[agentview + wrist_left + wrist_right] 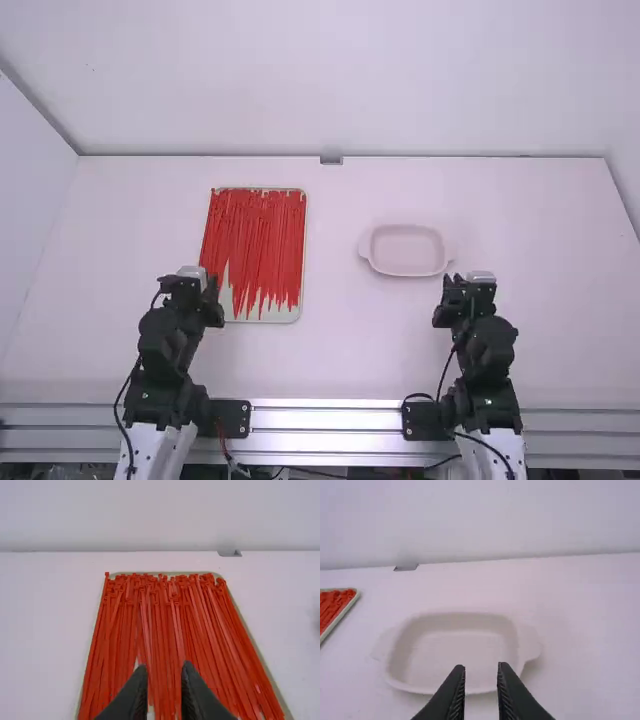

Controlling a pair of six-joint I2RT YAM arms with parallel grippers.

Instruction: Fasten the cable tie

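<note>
A thick layer of red cable ties [255, 250] lies lengthwise on a beige tray [304, 250] left of the table's middle. My left gripper [192, 290] hovers at the near left corner of the tray, slightly open, with nothing held. In the left wrist view its fingertips [162, 676] hang over the near ends of the ties [165, 620]. My right gripper [468, 292] is just in front of the near right corner of a white dish [405, 250], slightly open and empty. In the right wrist view the right gripper [480, 677] sits over the dish's near rim [457, 687].
The white dish [455, 645] is shallow, has two small handles and holds nothing. A corner of the tray of ties [332, 605] shows beside it. A small grey fitting [331, 158] sits at the table's far edge. Bare white table surrounds the tray and dish.
</note>
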